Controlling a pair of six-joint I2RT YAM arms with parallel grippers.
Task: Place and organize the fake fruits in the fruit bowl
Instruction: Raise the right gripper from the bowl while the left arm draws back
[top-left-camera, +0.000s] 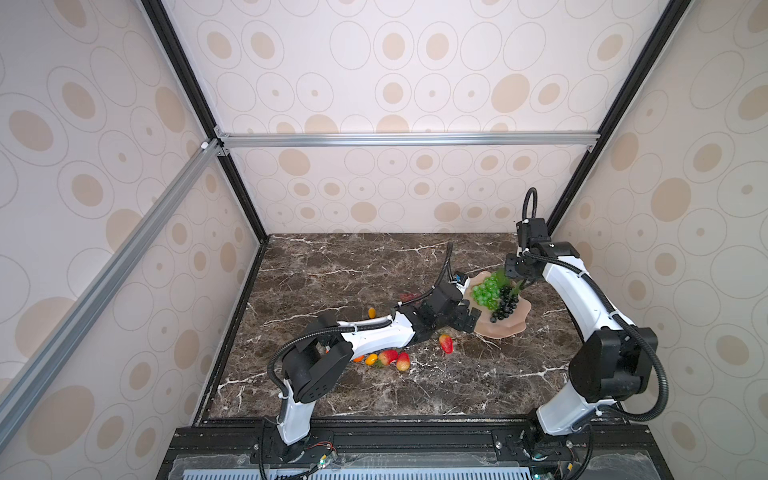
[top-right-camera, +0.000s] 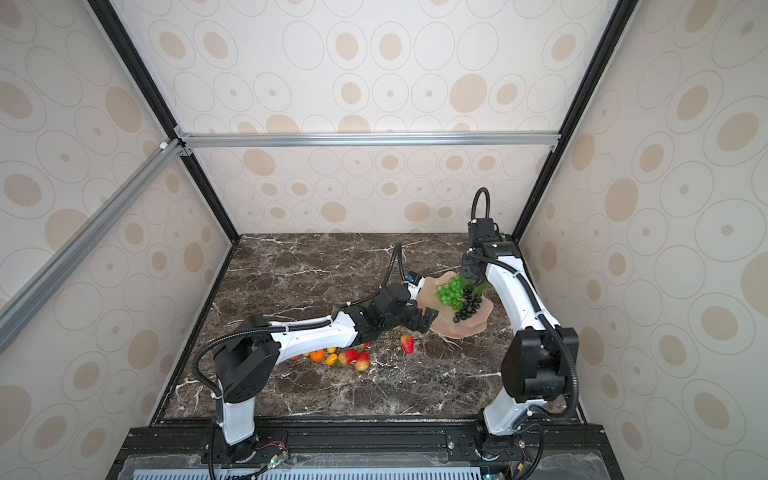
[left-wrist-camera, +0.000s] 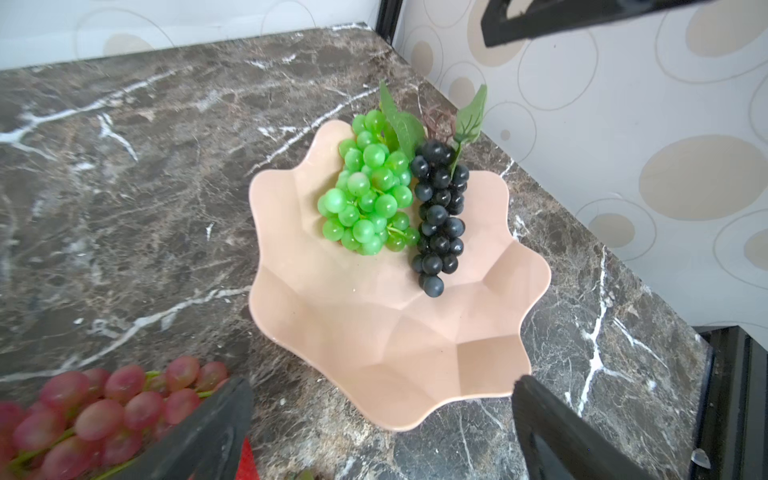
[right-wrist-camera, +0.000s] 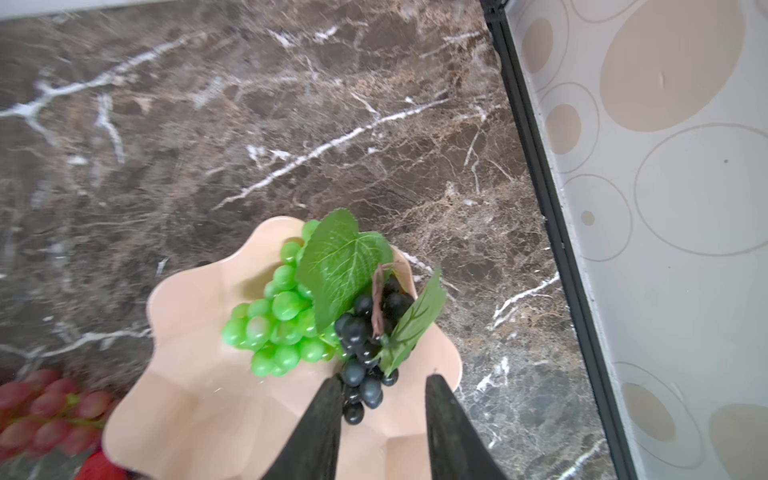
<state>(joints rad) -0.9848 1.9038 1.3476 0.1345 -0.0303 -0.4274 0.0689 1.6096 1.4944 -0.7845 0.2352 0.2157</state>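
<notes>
Strawberries (top-left-camera: 388, 356) and small orange fruits (top-left-camera: 371, 359) lie loose on the near surface, left of the fruit bowl (left-wrist-camera: 374, 332). Left gripper (left-wrist-camera: 380, 384), spread wide and empty, hovers at the bowl's left rim; the red grape bunch (left-wrist-camera: 104, 411) lies just left of it on the surface, so that arm is nearer. Right gripper (right-wrist-camera: 384, 380), parted, grips nothing above the far rim. Inside the bowl, green bunch (left-wrist-camera: 368, 199) and dark bunch (left-wrist-camera: 440, 216) lie side by side, stems far.
</notes>
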